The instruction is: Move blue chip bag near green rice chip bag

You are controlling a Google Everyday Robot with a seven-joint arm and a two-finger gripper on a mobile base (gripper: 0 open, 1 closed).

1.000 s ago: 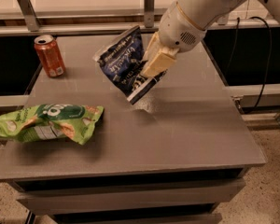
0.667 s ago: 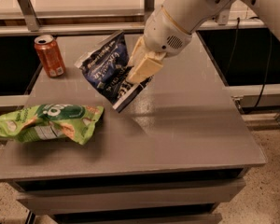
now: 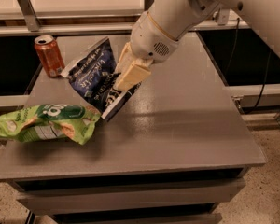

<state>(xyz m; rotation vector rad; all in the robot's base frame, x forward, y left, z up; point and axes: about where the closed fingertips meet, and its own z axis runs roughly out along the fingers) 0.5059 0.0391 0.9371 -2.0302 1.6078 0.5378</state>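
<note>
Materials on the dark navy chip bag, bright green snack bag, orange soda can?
Dark navy chip bag: likely glossy plastic film, glare streaks; gripper is releasing its right edge. Bright green snack bag: thin crinkly film, wrinkles. Orange soda can: probably metal, silvery rim.

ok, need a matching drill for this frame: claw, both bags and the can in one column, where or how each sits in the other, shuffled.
Things
1. blue chip bag
2. green rice chip bag
3. orange soda can
4. claw

Places or states
A. upright at the far left corner of the table
B. lying along the table's left edge, near side
C. tilted, being released at its right side
D. over the middle of the table, opening to release a bag

Pairs: 1-C, 2-B, 3-A, 4-D
</note>
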